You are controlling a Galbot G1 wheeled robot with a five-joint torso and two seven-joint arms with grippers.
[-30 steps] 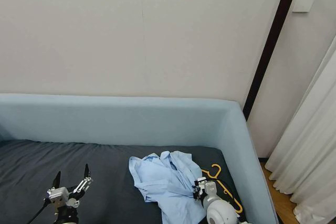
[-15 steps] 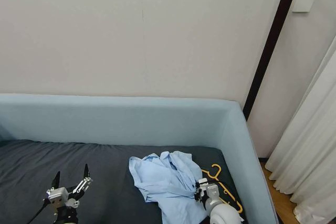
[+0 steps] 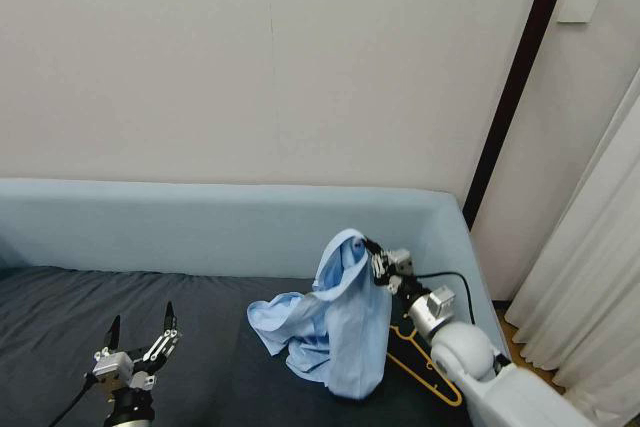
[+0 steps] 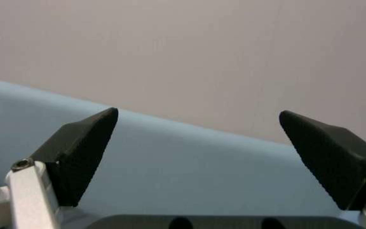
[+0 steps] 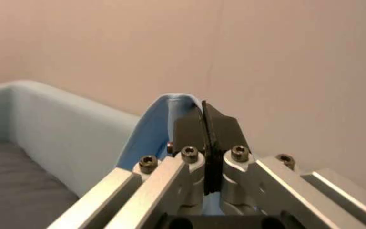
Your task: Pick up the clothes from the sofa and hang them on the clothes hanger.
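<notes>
While my right gripper (image 3: 372, 259), jaws closed, held the blue shirt (image 3: 345, 332) by a fold above the sofa (image 3: 200, 222), it drooped soft and light; I judged the collar a surer hold. Left gripper (image 3: 140, 332) hovered wide open.

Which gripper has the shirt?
The right gripper, shut on the light blue shirt and holding it high; the left gripper is open and empty.

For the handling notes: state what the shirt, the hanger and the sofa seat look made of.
Shirt: thin woven cloth, likely cotton, matte light blue; it drapes in soft folds from the shut right gripper. Hanger: probably plastic, smooth orange-yellow, thin and rigid. Sofa seat: dark grey matte fabric, faintly creased; weave unclear. Left gripper hovers open over the seat.
</notes>
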